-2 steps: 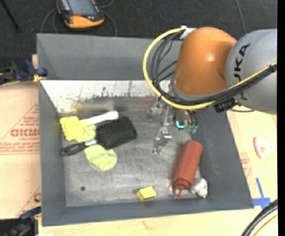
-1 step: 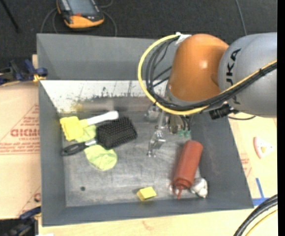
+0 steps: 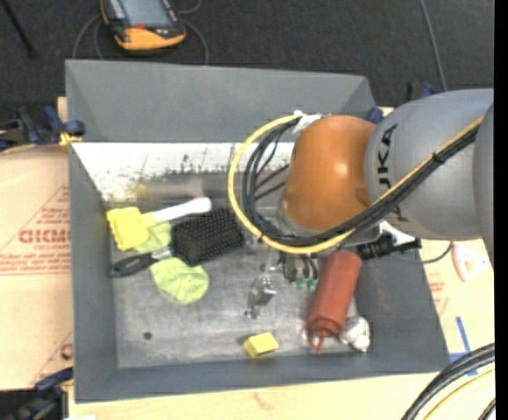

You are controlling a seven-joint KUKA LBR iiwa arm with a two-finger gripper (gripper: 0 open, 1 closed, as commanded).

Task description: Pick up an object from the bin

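end effector point(image 3: 260, 294) over bin point(image 3: 149, 322) centre | red bottle point(image 3: 333, 294) just beside | yellow block point(image 3: 261, 346) near

Scuffed matt metal for the bin point(image 3: 193, 324); glossy smooth red plastic on the bottle point(image 3: 334, 294); rough black bristles on the brush point(image 3: 207, 237); soft yellow-green cloth point(image 3: 180, 282).
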